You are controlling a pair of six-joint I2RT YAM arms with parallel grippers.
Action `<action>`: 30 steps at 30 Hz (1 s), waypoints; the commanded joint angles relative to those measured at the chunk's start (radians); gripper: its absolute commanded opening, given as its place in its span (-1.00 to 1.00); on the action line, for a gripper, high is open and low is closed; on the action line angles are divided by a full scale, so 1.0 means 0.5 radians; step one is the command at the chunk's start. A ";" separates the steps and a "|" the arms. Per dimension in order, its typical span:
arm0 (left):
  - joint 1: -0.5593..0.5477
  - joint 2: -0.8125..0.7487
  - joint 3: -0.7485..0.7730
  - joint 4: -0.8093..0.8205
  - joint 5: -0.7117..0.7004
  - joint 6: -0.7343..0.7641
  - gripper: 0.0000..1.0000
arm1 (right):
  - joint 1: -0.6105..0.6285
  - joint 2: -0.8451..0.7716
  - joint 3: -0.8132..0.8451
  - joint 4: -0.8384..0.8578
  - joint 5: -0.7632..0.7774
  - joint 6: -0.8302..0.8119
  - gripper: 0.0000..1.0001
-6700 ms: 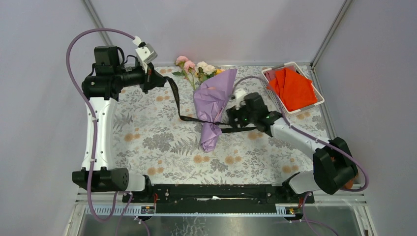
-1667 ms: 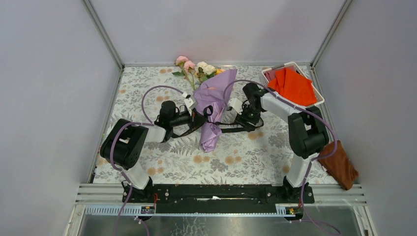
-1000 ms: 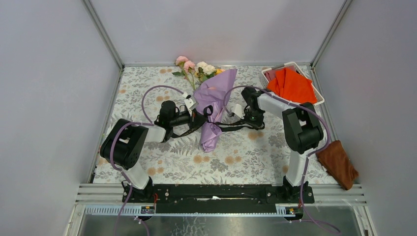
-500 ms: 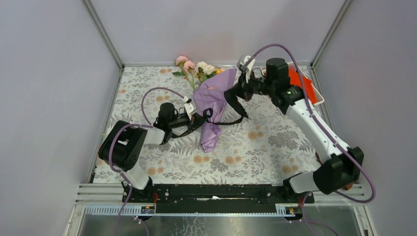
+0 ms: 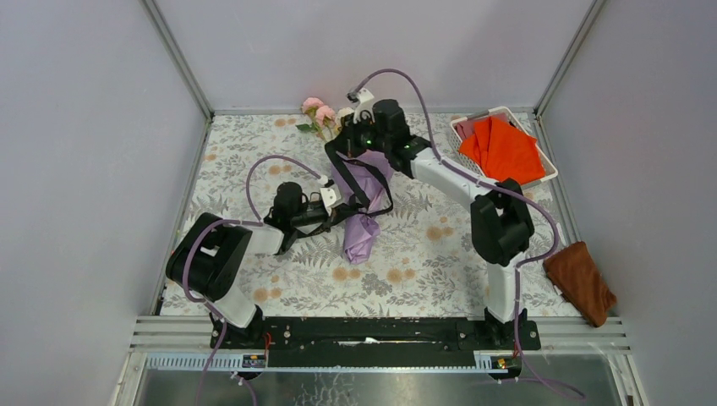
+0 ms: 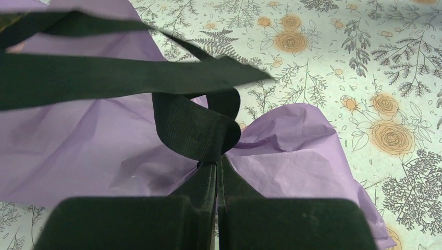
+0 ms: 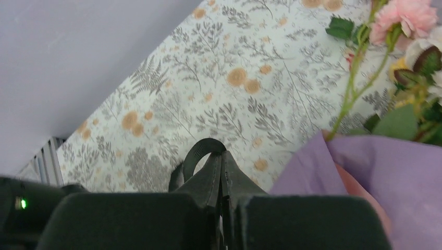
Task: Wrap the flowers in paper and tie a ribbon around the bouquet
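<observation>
While your left end effector (image 6: 216, 169) clamps the ribbon (image 6: 194, 127) beside the bouquet (image 5: 360, 237), your right end effector (image 7: 223, 164) pinches it near the flowers (image 7: 405, 18).

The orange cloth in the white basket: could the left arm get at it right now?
Probably not. The left gripper is shut on the ribbon at the bouquet, and the right arm stretches across the way to the basket holding the orange cloth, at the far right corner.
</observation>
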 commanded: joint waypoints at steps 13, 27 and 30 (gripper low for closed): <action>-0.043 -0.039 -0.025 0.089 -0.065 0.083 -1.00 | 0.164 0.316 0.637 -0.580 0.069 0.125 -0.34; -0.046 -0.008 -0.019 0.100 -0.208 0.077 -1.00 | 0.105 -0.441 -0.378 -0.652 0.229 0.112 0.89; -0.050 -0.009 -0.014 0.089 -0.218 0.085 -1.00 | 0.106 -0.462 -0.497 -0.536 0.173 0.225 0.92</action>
